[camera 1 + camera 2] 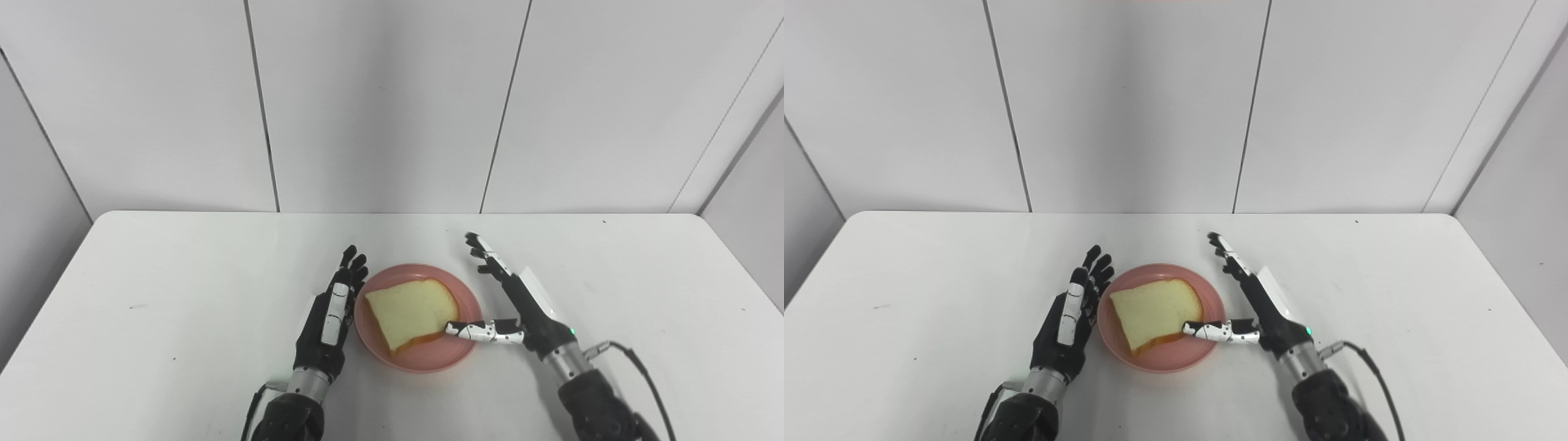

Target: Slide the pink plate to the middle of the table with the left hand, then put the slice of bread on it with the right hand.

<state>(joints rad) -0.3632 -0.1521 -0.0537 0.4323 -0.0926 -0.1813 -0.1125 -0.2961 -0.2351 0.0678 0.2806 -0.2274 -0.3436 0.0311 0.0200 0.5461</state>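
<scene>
The pink plate [429,360] sits near the middle of the white table, toward the front. The slice of bread [410,312] lies flat on it. My left hand [331,312] is open, fingers straight, standing edge-on just left of the plate's rim. My right hand [520,300] is open and empty just right of the plate, fingers pointing away. Its thumb [481,331] reaches over the plate's right rim near the bread's corner. The same scene shows in the right eye view, with the plate [1170,361] between both hands.
The white table [184,275] extends to both sides and behind the plate, with white wall panels beyond its far edge. A black cable [637,361] runs from my right wrist.
</scene>
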